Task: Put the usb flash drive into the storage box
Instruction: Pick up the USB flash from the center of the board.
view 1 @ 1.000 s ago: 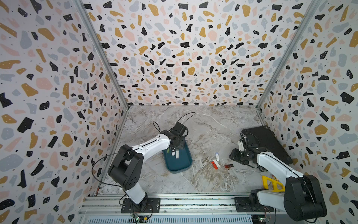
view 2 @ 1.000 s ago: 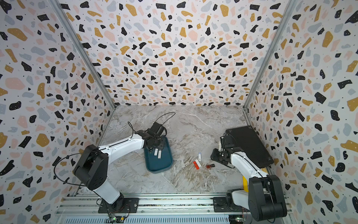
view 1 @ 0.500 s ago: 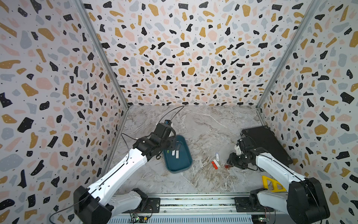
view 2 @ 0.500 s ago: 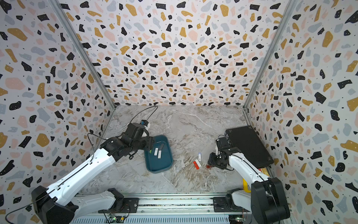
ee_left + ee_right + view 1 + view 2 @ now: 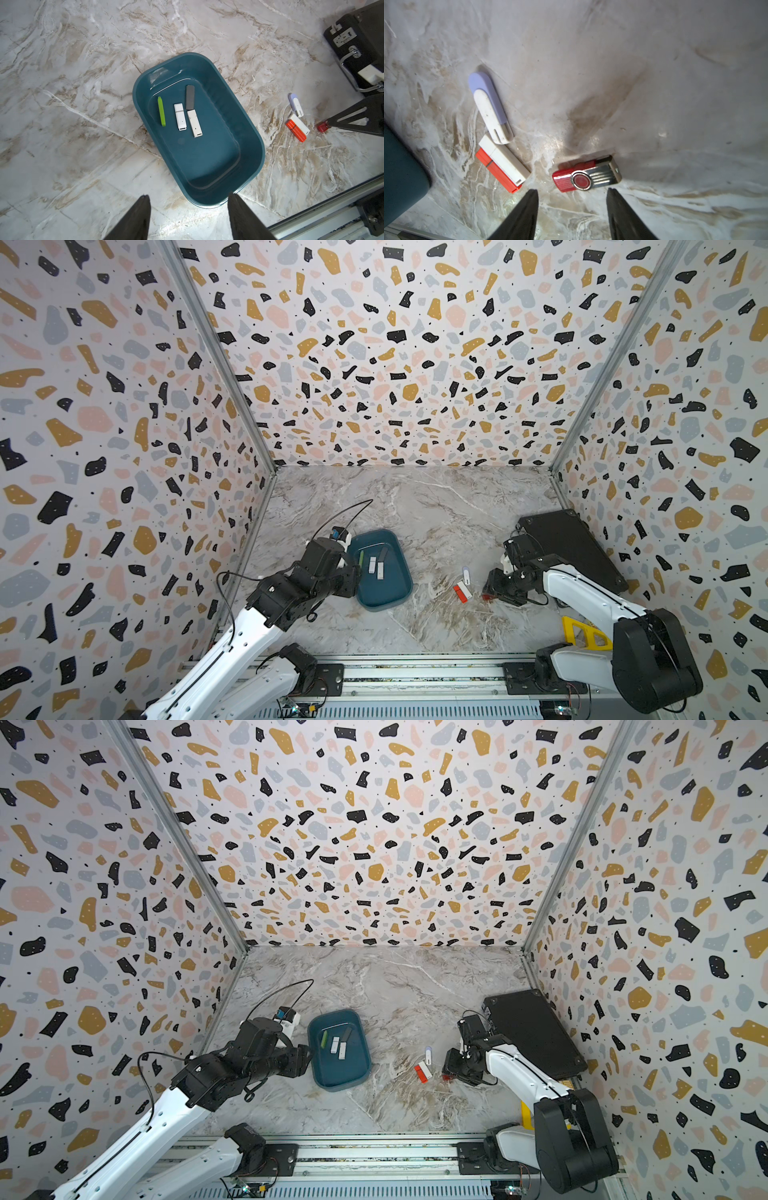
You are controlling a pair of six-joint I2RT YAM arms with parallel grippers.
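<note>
On bare marble (image 5: 591,62) right of the storage box (image 5: 245,128), the red usb flash drive (image 5: 583,176) lies before the right gripper (image 5: 572,189), whose jaws stand parted and empty, with other drives between drive and box. The left gripper (image 5: 188,195) hangs wide-jawed and empty at the box's rim. In both top views the right gripper hides most of the drive.

Storage box (image 5: 402,172) — corner only, edge-cropped

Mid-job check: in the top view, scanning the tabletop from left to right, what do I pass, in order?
left hand → storage box → orange drive → red drive → black case
</note>
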